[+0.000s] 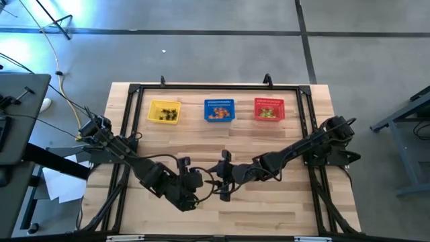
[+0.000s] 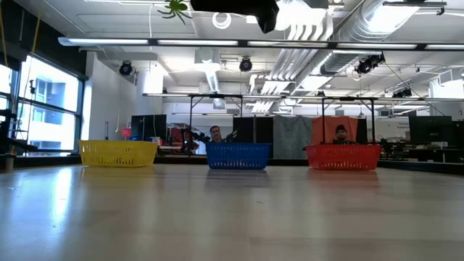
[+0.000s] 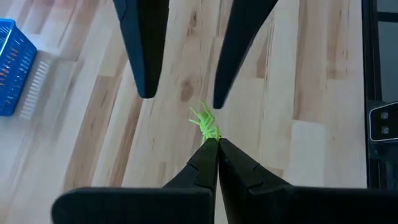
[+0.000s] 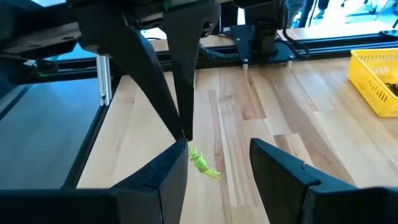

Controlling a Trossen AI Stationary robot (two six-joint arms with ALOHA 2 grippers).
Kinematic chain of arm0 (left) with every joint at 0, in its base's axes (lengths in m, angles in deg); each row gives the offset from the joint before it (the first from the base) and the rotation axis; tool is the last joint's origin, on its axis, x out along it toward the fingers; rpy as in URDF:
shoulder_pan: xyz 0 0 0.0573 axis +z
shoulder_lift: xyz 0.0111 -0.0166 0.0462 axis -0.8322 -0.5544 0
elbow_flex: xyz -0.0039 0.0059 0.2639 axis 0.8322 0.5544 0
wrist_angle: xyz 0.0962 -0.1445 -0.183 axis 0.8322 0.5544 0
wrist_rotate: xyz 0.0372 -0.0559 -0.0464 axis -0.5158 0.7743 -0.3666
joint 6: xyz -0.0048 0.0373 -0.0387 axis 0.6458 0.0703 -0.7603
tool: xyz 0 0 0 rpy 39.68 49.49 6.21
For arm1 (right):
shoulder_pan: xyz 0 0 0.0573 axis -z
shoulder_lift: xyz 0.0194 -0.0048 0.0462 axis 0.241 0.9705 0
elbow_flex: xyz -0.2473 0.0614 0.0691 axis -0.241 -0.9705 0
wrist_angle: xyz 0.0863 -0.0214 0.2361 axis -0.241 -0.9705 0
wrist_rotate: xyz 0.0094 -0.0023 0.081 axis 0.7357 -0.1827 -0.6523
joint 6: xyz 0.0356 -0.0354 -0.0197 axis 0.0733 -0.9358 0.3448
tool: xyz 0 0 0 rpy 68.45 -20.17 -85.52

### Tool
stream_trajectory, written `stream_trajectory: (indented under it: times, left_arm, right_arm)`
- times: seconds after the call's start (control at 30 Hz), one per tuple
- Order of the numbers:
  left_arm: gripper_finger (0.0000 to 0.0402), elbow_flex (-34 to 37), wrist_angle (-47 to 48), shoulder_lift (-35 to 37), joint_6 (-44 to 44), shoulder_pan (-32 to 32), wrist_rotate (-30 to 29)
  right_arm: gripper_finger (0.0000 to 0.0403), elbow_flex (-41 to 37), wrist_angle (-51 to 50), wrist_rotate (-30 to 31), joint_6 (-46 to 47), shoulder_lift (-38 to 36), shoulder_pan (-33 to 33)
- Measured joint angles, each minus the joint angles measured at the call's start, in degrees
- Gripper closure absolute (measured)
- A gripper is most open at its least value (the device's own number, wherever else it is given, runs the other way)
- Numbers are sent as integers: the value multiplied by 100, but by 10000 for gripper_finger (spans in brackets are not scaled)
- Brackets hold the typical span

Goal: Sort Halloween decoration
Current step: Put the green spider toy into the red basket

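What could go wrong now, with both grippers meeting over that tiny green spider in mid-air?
The left gripper is shut on just the edge of the green spider, so it could slip out and drop to the table. The open right gripper sits very close around it; the dark fingers might bump each other during a handover. The red basket holding green pieces is far off, so it could also fall on the way.

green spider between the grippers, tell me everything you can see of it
The green spider is a tiny light green trinket, plastic by its look, with thin spindly legs splayed out. The left gripper is shut on one end of it, holding it above the wooden table near the table's middle. The right gripper faces it with fingers open on either side, not touching it. It shows at the top of the low view too, hanging.
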Motion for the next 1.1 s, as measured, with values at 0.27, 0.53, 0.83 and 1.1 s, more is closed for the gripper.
stream_trajectory:
  times: [0.27,0.53,0.83,1.1]
  left_arm:
    - [401,2,4,116,98,1,-45]
    - [401,2,-266,300,139,1,-70]
    - [401,2,-514,309,402,38,-33]
    - [401,2,-512,309,509,93,-37]
  right_arm:
    - [234,-2,-40,-494,38,0,63]
    - [234,-4,-40,-513,48,0,69]
    - [239,-4,-33,-510,-2,0,100]
    - [384,-8,-38,-510,43,0,98]
